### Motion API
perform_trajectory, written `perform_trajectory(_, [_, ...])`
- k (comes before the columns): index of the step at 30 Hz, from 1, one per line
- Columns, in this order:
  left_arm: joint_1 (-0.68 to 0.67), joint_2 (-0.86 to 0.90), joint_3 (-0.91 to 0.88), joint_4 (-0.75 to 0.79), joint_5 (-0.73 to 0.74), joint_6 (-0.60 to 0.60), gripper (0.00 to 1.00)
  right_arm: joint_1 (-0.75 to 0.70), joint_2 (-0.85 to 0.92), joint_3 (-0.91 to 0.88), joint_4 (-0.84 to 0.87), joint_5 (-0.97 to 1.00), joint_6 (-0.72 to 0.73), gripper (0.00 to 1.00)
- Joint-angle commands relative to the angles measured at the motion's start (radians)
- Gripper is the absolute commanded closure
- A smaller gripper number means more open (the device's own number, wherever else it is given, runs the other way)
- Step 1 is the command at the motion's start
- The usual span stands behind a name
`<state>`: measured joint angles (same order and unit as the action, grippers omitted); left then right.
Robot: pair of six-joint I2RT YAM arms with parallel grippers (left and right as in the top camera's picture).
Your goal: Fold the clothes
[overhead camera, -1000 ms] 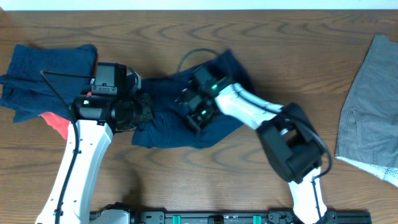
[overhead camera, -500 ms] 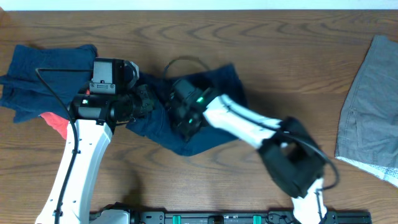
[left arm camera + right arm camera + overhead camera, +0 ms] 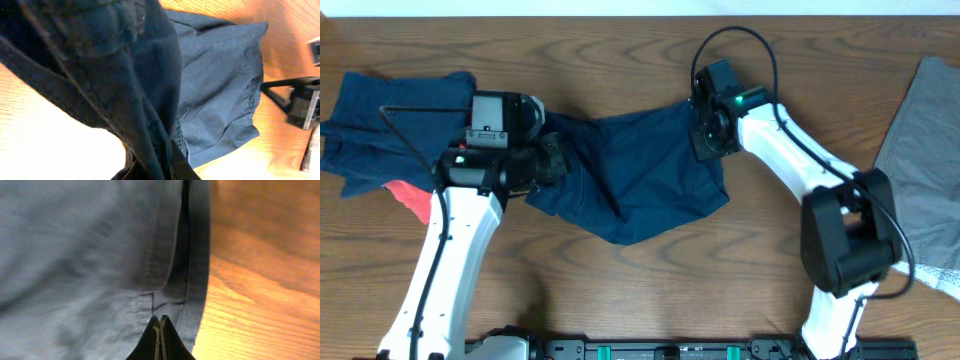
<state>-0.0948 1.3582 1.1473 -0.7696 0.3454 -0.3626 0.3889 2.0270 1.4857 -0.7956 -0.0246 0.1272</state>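
Note:
The dark navy shorts [image 3: 635, 180] hang from my left gripper only, the rest lying on the middle of the table, coming to a point at the front. My left gripper [image 3: 552, 160] is shut on their left end; in the left wrist view the dark cloth [image 3: 125, 75] bunches into the jaws [image 3: 167, 162]. My right gripper [image 3: 705, 135] is shut above their right edge; in the right wrist view the empty jaws [image 3: 160, 322] are over the cloth next to the stitched hem [image 3: 192, 280]. The label and button are hidden.
A second navy garment [image 3: 380, 115] lies crumpled at the far left with a red cloth [image 3: 412, 197] under its front edge. A grey garment [image 3: 920, 170] lies at the right edge. Bare wood shows along the front and back.
My right gripper has moved right and back from the shorts' middle, without drawing the cloth along. My left gripper has stayed nearly in place, still holding.

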Motion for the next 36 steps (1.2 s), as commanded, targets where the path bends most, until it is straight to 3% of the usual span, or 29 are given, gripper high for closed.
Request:
perform_trajectory(1, [-0.026, 0.033, 0.033, 0.027, 0.014, -0.043, 0.94, -0.002, 0.065, -0.015, -0.004, 0.006, -0.021, 0.99])
perform_trajectory(18, [-0.263, 0.195, 0.033, 0.436, 0.044, -0.272, 0.94, 0.120, 0.178, -0.016, -0.104, -0.016, 0.046, 0.99])
perform_trajectory(24, [-0.324, 0.283, 0.033, 0.484, 0.044, -0.298, 0.93, 0.130, 0.178, -0.016, -0.130, 0.004, 0.084, 0.99])
perform_trajectory(28, [-0.328, 0.289, 0.033, 0.492, 0.080, -0.297, 0.68, 0.100, 0.161, -0.008, -0.171, 0.034, 0.112, 0.98])
perform_trajectory(29, [-0.323, 0.283, 0.033, 0.498, 0.094, -0.296, 0.60, 0.089, 0.150, -0.002, -0.185, 0.041, 0.112, 0.97])
perform_trajectory(30, [-0.316, 0.275, 0.033, 0.502, 0.105, -0.291, 0.46, 0.074, 0.133, 0.009, -0.203, 0.053, 0.112, 0.96])
perform_trajectory(31, [-0.308, 0.266, 0.033, 0.506, 0.116, -0.274, 0.41, 0.060, 0.116, 0.021, -0.221, 0.066, 0.112, 0.96])
perform_trajectory(36, [-0.250, 0.234, 0.033, 0.505, 0.107, -0.165, 0.41, -0.027, -0.018, 0.103, -0.314, 0.127, 0.113, 0.93])
